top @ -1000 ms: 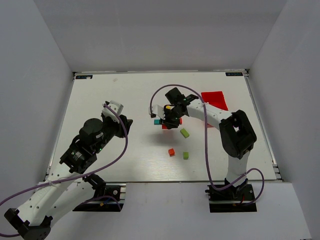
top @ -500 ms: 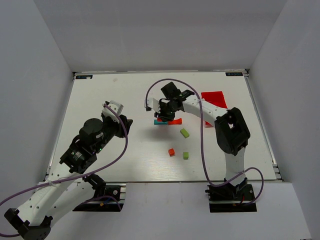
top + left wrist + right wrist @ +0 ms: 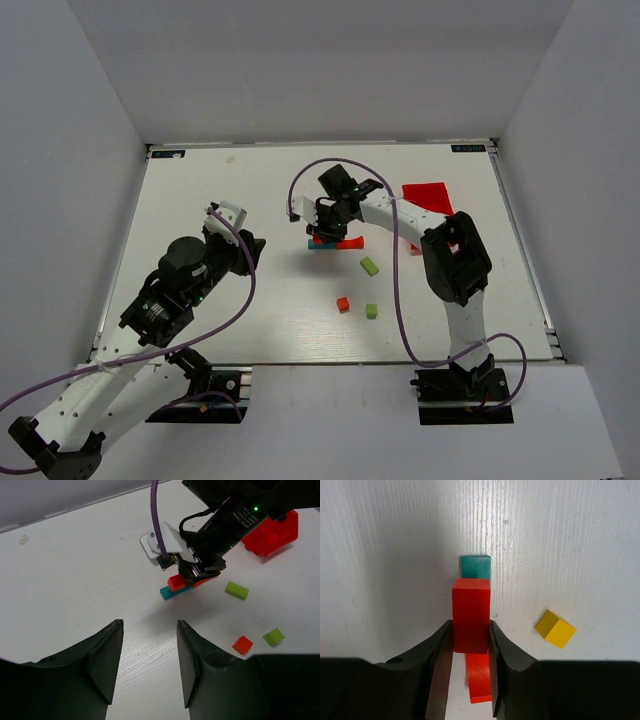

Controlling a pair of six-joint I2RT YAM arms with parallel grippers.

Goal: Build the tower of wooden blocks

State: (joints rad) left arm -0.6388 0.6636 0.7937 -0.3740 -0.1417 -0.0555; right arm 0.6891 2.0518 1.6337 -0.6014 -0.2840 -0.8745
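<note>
My right gripper (image 3: 471, 626) is shut on a red block (image 3: 471, 611), gripping its two sides. The block is over one end of the teal bar (image 3: 475, 566), and in the left wrist view this red block (image 3: 176, 583) looks to rest on that teal bar (image 3: 169, 592). A red bar (image 3: 480, 682) lies along the teal bar beneath the fingers. A yellow cube (image 3: 555, 628) sits on the table just behind the bars. In the top view the right gripper (image 3: 325, 226) hovers over the stack (image 3: 335, 243). My left gripper (image 3: 150, 630) stands open and empty, well to the left.
A lime-green block (image 3: 369, 266), a lime cube (image 3: 371, 311) and an orange-red cube (image 3: 343, 304) lie on the table nearer the arms. The red bin (image 3: 428, 198) stands behind the right arm. The left gripper (image 3: 228, 215) hangs over the table's left half.
The right gripper has carried the red block a little left and farther away, from beside the bars to over the teal bar's end. The left arm has not moved.
</note>
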